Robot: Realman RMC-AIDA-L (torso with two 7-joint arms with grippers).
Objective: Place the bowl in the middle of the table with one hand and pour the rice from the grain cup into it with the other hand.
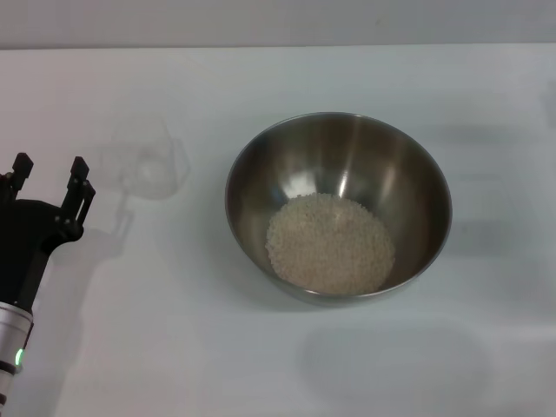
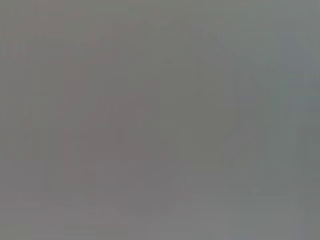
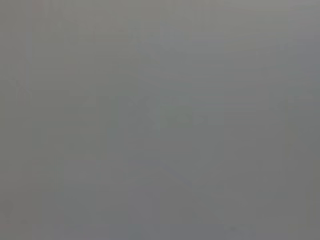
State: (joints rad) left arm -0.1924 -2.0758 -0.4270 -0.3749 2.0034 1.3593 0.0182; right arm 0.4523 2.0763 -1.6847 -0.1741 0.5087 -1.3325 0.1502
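Note:
The steel bowl (image 1: 339,156) stands in the middle of the white table (image 1: 261,365). A heap of pale rice (image 1: 330,243) lies in its bottom. The clear grain cup (image 1: 155,165) stands empty on the table to the bowl's left, its handle toward the left gripper. My left gripper (image 1: 48,178) is at the left edge of the head view, open and empty, a short way from the cup and apart from it. My right gripper is out of view. Both wrist views show only plain grey.
The table's far edge (image 1: 278,45) runs along the top of the head view. A soft shadow (image 1: 395,365) lies on the table in front of the bowl.

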